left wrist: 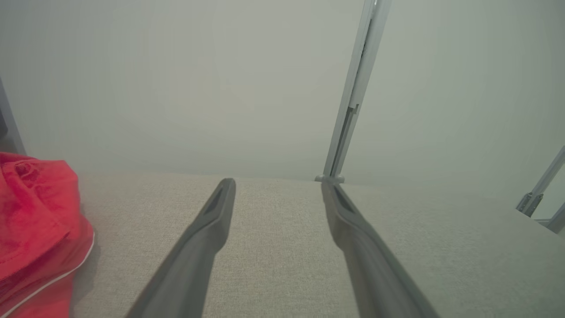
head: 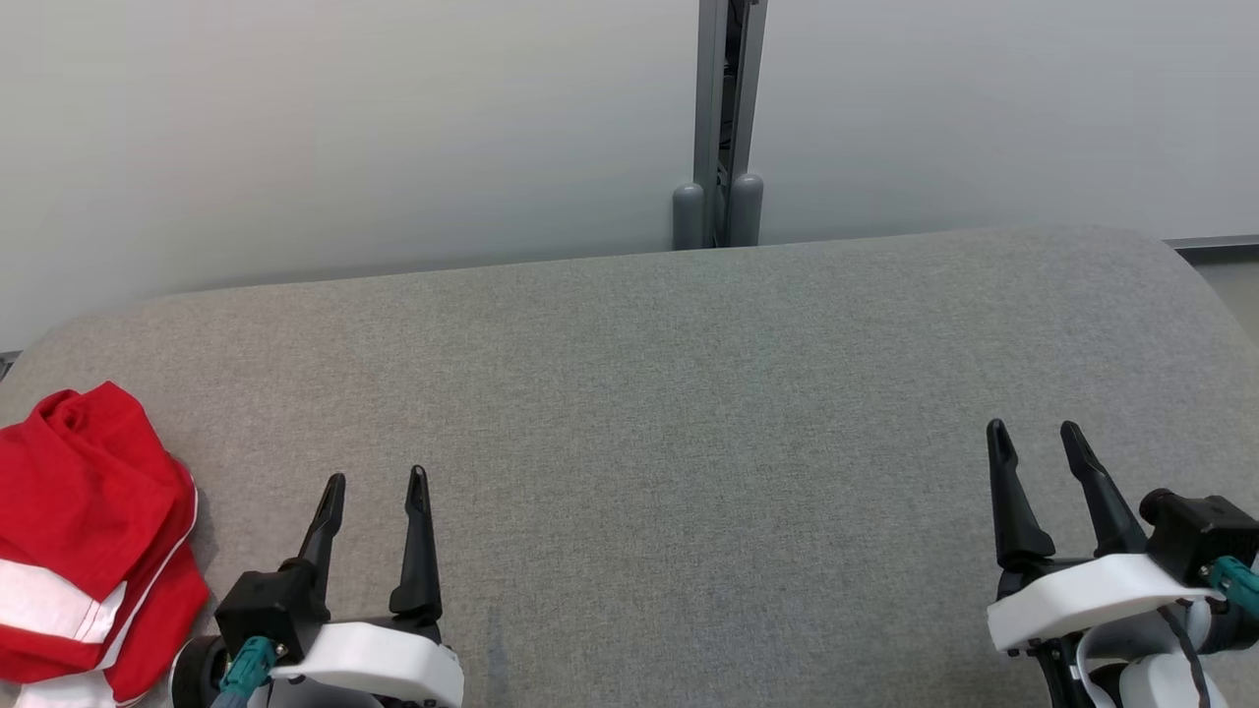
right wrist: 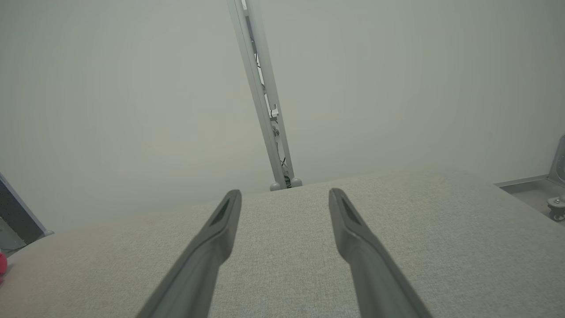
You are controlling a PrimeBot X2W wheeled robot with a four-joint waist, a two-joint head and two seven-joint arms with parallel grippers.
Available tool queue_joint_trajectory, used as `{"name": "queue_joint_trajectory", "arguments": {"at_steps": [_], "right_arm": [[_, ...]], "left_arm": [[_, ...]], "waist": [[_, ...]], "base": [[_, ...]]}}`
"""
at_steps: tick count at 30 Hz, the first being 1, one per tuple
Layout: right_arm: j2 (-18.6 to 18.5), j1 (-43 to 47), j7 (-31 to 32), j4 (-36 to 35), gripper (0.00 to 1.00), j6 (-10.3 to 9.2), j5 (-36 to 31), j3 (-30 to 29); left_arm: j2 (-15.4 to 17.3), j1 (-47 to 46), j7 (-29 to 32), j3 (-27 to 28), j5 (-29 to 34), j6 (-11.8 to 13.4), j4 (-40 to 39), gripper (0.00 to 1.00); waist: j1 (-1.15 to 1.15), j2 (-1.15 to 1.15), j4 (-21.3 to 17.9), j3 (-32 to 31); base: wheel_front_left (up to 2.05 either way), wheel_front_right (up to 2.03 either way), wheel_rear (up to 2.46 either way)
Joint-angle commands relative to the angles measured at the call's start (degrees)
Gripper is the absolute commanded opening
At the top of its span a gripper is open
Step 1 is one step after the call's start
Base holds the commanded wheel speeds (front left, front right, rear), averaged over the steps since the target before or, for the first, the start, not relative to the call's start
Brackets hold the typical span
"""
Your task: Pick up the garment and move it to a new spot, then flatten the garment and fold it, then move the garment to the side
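Garment (head: pixel 84 536): red with white bands, crumpled at the far left edge of the grey padded surface (head: pixel 689 413).
Left gripper (head: pixel 377 479): just right of the garment, fingers spread, holding nothing.
Right gripper (head: pixel 1035 428): far right, fingers spread, nothing between them.

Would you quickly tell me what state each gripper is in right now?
Left gripper: open, holding nothing.
Right gripper: open, holding nothing.
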Motion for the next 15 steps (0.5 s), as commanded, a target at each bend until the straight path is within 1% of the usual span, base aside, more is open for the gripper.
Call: {"name": "queue_joint_trajectory", "arguments": {"at_steps": [1,6,9,12,15], "right_arm": [[-0.6,0.0,-0.9,-0.3,1.00,0.09,-1.7,0.1],[-0.6,0.0,-1.6,0.4,1.00,0.09,-4.1,0.6],[-0.6,0.1,-2.0,0.7,1.00,0.09,-4.2,0.8],[-0.6,0.1,-2.4,0.5,1.00,0.09,-5.1,0.8],[-0.7,0.3,-2.9,0.3,1.00,0.10,-6.1,1.0]], "left_arm": [[0.3,-0.2,-0.4,-0.2,1.4,0.5,0.0,1.00],[0.2,-0.1,-0.9,-0.6,3.2,0.6,0.8,1.00],[0.3,-0.2,-1.1,-1.0,4.5,0.5,0.7,1.00],[0.0,0.1,-1.4,-1.1,5.7,0.9,0.7,1.00],[-0.4,0.4,-1.6,-1.0,6.5,0.5,0.9,1.00]], "waist": [[0.00,0.00,0.0,0.0],[0.00,0.00,-0.2,-0.2],[0.00,0.00,-0.2,-0.3],[0.00,0.00,-0.3,-0.4],[0.00,0.00,-0.4,-0.5]], "base": [[0.00,0.00,0.00],[0.00,0.00,0.00],[0.00,0.00,0.00],[0.00,0.00,0.00],[0.00,0.00,0.00]]}}
